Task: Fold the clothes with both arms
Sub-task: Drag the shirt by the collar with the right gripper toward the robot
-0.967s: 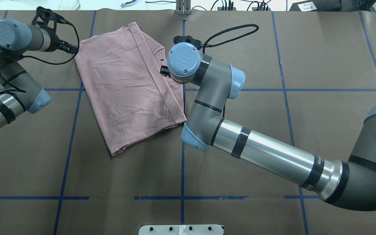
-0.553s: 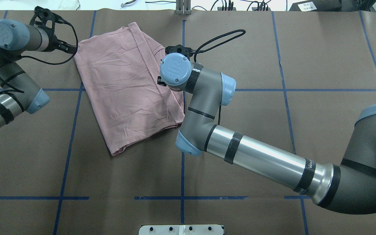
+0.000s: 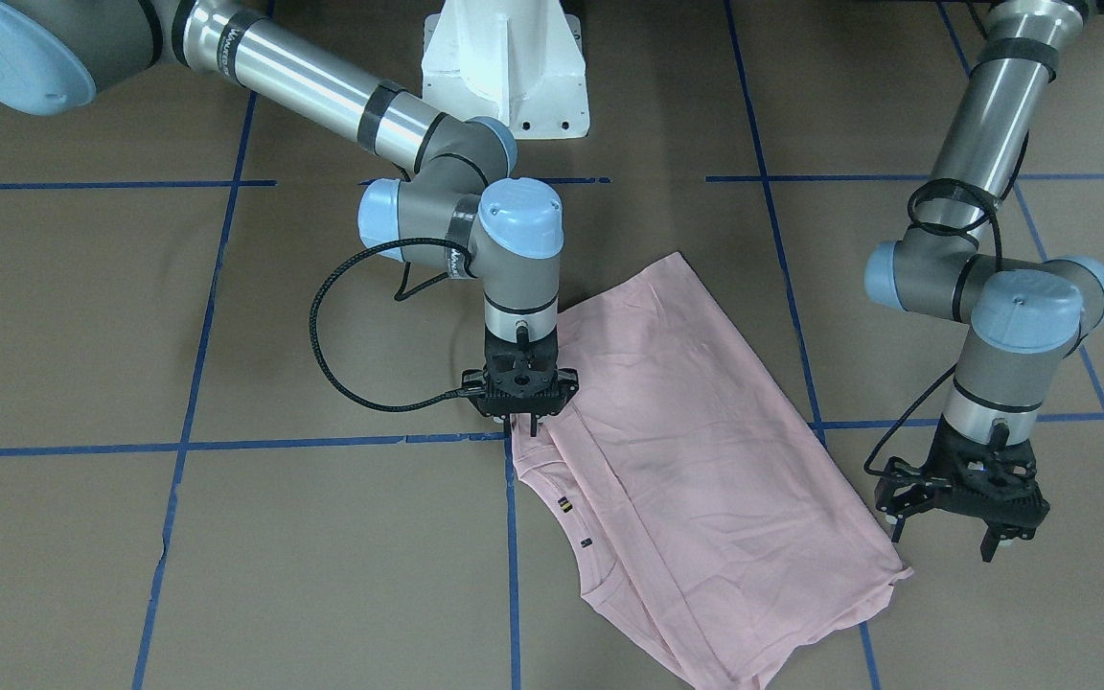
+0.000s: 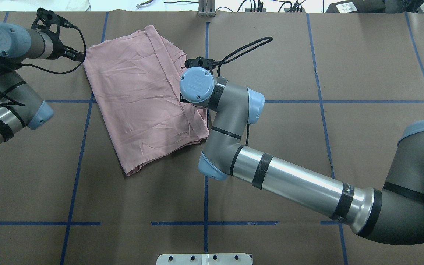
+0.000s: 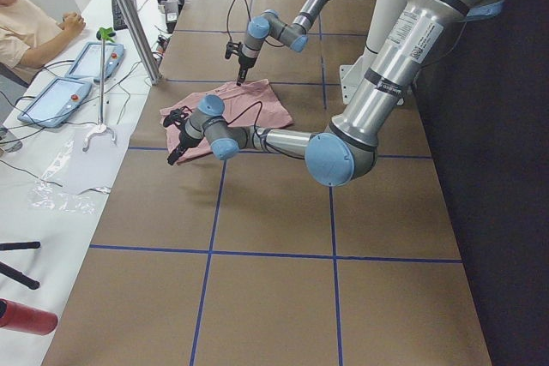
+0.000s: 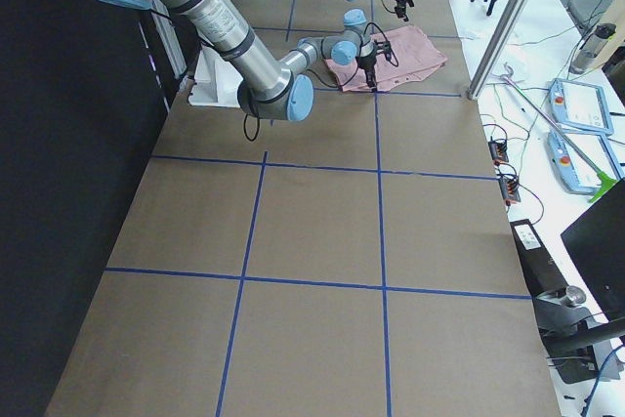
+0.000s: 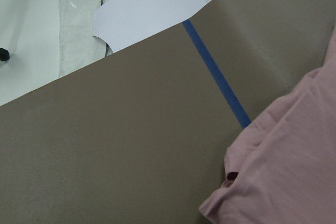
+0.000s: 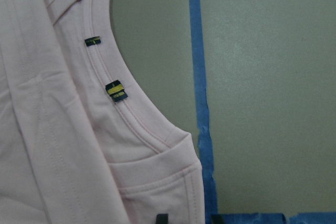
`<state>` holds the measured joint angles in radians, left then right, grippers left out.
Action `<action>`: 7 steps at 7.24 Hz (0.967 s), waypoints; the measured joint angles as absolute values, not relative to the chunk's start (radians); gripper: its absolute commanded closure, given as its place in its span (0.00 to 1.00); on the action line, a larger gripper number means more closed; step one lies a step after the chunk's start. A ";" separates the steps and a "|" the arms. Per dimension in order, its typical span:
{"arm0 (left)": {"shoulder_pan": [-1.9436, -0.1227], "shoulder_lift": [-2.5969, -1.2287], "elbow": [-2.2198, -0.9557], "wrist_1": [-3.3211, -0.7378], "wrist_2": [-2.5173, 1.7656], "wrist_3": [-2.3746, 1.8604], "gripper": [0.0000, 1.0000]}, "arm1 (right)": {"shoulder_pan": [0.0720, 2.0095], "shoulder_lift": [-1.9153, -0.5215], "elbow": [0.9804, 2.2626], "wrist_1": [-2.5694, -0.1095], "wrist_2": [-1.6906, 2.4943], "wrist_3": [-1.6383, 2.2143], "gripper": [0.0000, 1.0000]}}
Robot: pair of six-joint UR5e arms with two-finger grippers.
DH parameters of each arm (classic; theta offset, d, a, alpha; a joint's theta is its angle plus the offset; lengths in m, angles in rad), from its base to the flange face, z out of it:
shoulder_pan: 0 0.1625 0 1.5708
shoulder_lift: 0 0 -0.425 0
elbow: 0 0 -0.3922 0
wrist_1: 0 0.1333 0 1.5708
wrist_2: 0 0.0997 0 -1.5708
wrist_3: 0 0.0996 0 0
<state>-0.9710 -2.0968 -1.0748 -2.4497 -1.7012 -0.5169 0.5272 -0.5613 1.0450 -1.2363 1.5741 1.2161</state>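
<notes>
T-shirt point(image 4: 142, 95): it lies flat on the desk point(image 4: 363, 73) between the two arms, already folded into a pink four-sided panel. It sits at an angle to the blue tape point(image 8: 197, 51) lines.
Neck opening point(image 8: 136, 121): it is on the edge that faces the right arm, and two small dark tags sit on its rim.
Right hand point(image 3: 523, 427): it points straight down at the shirt's corner beside the neck opening. In the wrist view two dark tips show apart, one over cloth and one near the tape, so I judge that it is not closed on anything.
Left hand point(image 3: 943, 542): its fingers are spread wide and hold nothing. It hangs just beside the opposite corner point(image 3: 892, 573), not over it.
Step in hand: probably the right hand is closing to pinch and tug its corner, while the left hand waits.
Doing it well: the right hand should slide one finger under all the layers, and should close before it tugs.
Risk: a pinch on the top layer alone can open the fold already made.
</notes>
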 measured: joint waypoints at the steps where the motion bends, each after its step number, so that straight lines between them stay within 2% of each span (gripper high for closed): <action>1: -0.971 -2.095 -1.075 -2.450 -1.701 -0.517 0.00 | 0.526 -0.562 1.043 -1.237 1.573 1.215 1.00; 5: -0.971 -2.089 -1.078 -2.451 -1.703 -0.517 0.00 | 0.524 -0.566 1.052 -1.249 1.571 1.214 1.00; 7: -0.971 -2.088 -1.084 -2.451 -1.703 -0.520 0.00 | 0.525 -0.634 1.161 -1.274 1.576 1.210 1.00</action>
